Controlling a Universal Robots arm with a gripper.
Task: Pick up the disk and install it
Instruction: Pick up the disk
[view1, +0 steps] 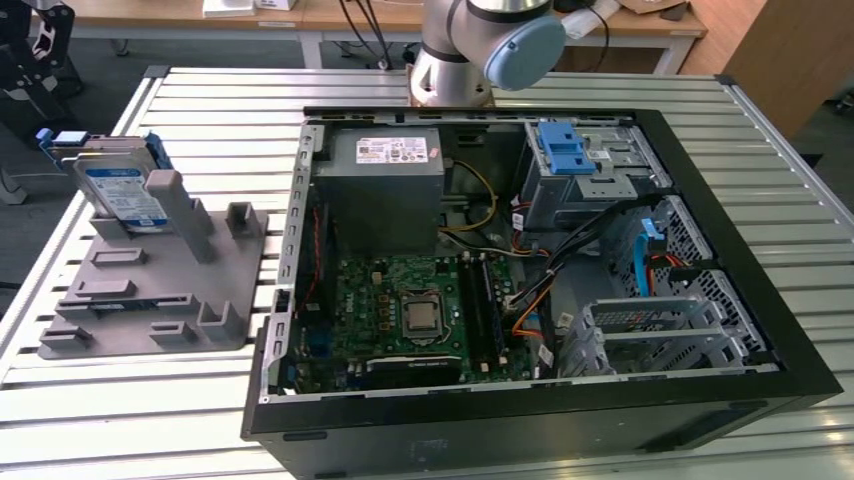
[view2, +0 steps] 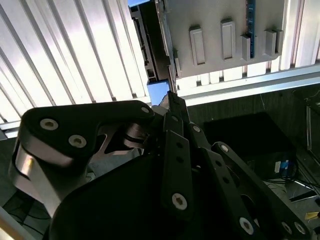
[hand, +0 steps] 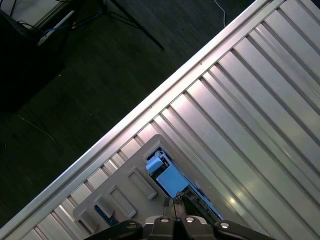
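The disk (view1: 118, 188) stands on edge in the grey fixture (view1: 134, 290) at the exterior view's upper left, tilted back a little, with a grey post just in front of its labelled face. The fixture sits on the slatted bench (view1: 200, 100), beside the open case (view1: 507, 425) and apart from it.

My pincer (hand: 174, 201) hangs above that fixture. In both wrist views the jaws look drawn together with nothing between them, so I read it as closed and empty. Just beyond the tips in the first wrist view is a blue piece (hand: 169, 177) in the fixture. I take it for the disk's frame seen edge-on, though from this angle I can't be sure.

As for handling, I judge the disk stiff and dense, heavy for its bulk, and unforgiving of knocks. Its metal faces look smooth, so a light pinch may slip. I would take it by the upper part that stands clear of the post, with the pads flat on the two broad faces and square to them. The blue frame looks like thin plastic, so it should bear no squeeze.
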